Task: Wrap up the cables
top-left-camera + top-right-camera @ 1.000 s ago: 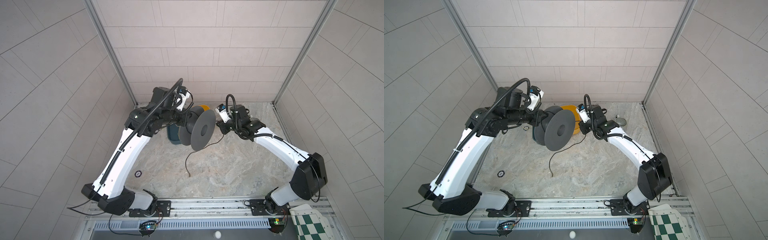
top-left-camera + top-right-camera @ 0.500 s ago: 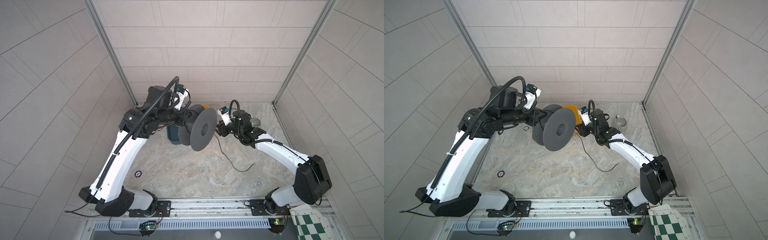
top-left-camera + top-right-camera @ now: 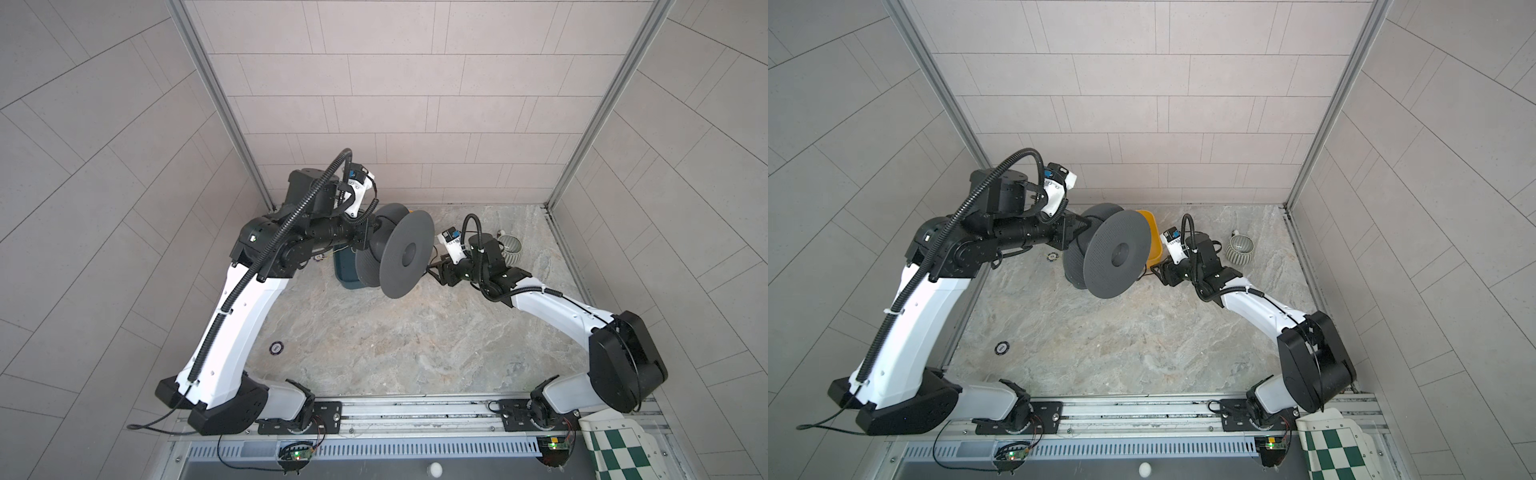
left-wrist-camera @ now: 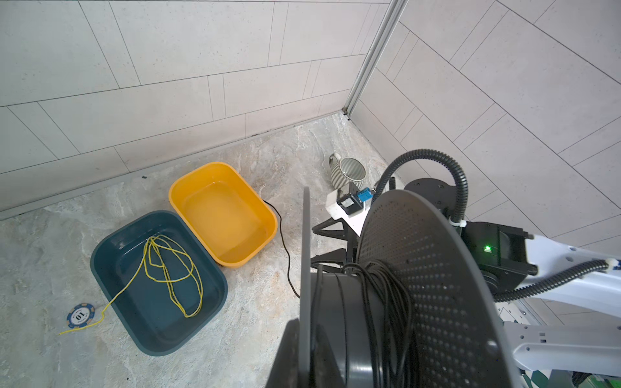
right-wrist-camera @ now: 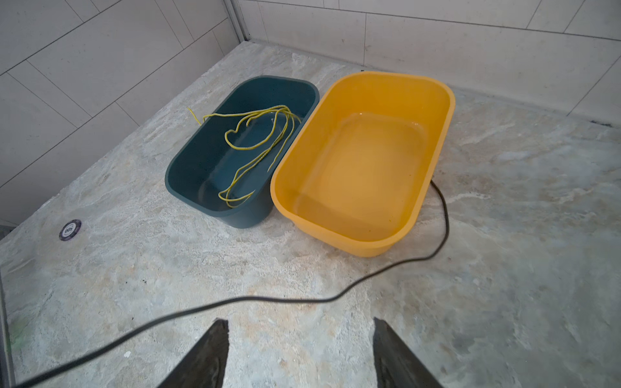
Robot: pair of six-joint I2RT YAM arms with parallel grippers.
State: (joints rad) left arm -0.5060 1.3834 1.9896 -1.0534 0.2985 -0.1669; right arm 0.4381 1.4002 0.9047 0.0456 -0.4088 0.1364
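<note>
Left hand sits centre of frame in both top views, pressed against the back of a black spool. It is clamped shut and carries the spool in the air above the tabletop, with the axis roughly level. The fingertips themselves are hidden behind the spool.

Cable: thin black wire, with many loose turns wound on the spool's core between the two discs. A free tail drops off the spool to the tabletop and curves round a corner of the yellow tub. It then runs across the bare stone just ahead of the right hand. In the top views the tail is mostly hidden by the spool.

Right hand is just right of the spool in the top views, low over the tabletop. Its fingers are spread wide and empty, and the cable touches neither finger.

The yellow tub has nothing in it and sits touching a teal tub, which holds a loose yellow-green cord. One end of the cord hangs over the rim.

A ribbed mug stands upright right of centre, behind the right arm. A poker chip lies on the tabletop, lower left of centre.
</note>
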